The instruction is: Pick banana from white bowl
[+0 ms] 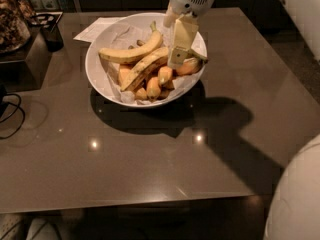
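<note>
The white bowl (100,81) stands on the dark table at the back centre, lined with crumpled white paper. In it the banana (145,68), slim with dark streaks, lies diagonally from lower left to upper right. A cleaner yellow banana (129,52) lies above it, and several small orange fruits (156,82) lie beside and under it. My gripper (177,61) hangs from above over the right part of the bowl. Its tip is at the upper right end of the streaked banana, and it hides part of that end.
A sheet of white paper (96,29) lies behind the bowl at the left. A dark cup (50,31) and a jar (11,19) stand on a raised block at the far left. A black cable (11,111) lies at the left edge. A white robot part (296,199) fills the bottom right corner.
</note>
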`<state>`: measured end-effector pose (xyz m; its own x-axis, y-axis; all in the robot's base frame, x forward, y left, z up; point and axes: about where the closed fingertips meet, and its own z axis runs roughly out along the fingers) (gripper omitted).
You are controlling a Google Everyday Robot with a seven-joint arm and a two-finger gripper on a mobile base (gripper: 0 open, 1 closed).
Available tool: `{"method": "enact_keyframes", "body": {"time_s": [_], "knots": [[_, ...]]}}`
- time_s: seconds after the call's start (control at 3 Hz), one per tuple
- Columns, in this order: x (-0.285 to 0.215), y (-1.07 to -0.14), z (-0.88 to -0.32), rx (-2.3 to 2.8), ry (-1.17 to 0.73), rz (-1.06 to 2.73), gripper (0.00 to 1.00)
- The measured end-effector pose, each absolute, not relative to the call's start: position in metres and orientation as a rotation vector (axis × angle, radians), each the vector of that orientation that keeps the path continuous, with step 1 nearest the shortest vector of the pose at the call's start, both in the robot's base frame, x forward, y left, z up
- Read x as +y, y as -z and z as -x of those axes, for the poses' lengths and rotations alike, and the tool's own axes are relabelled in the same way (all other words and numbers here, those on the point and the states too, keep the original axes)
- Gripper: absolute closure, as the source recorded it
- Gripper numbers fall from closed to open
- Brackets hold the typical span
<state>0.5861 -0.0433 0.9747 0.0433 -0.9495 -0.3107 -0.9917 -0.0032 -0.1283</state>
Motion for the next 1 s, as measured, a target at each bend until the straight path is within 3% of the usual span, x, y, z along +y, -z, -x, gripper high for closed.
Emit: {"method": "enact_keyframes", "body": {"time_s": [0.67,1.0], "knots": [[-0.049,-0.943,-0.592,2.042,-0.2,2.035,0.31],[-0.055,-0.932,-0.594,2.068,-0.198,2.038,0.28]]}}
